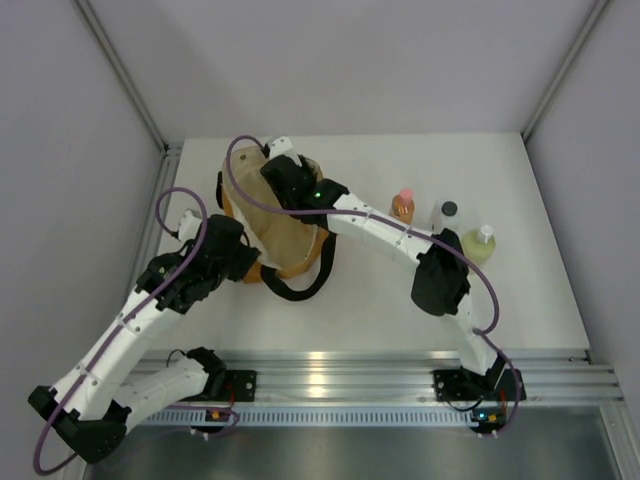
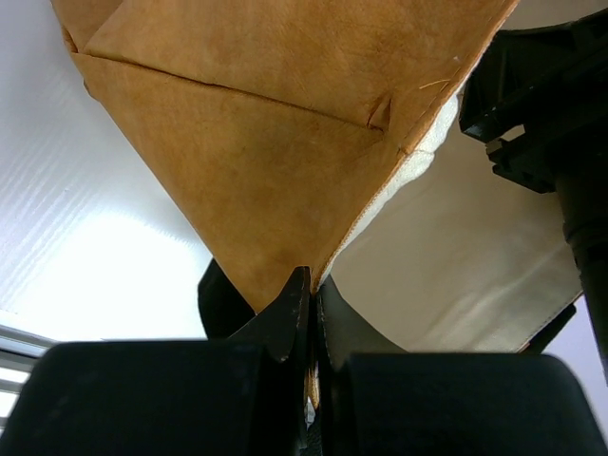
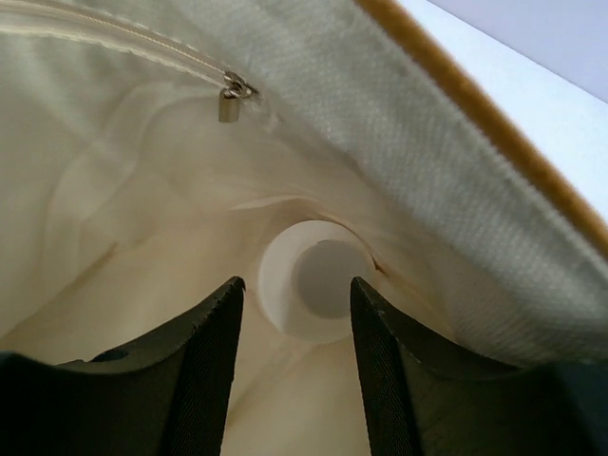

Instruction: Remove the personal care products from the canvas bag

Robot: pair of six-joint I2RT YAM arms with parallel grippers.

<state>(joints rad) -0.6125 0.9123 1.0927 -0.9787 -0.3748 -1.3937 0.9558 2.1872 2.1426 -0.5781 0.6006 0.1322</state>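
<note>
Three bottles (image 1: 447, 215) out; cream jar (image 3: 318, 293) between my spread right fingers (image 3: 204, 351), left fingers (image 2: 290, 318) pinching canvas bag (image 2: 247, 171). Next: close, lift.

The white table (image 1: 400, 310) is carrying the canvas bag (image 1: 285, 235), lying around the right jaws and between the left jaws. Well right of them, the amber bottle (image 1: 403, 207), whitish bottle (image 1: 446, 216) and yellow-green bottle (image 1: 480, 243) are standing.
</note>
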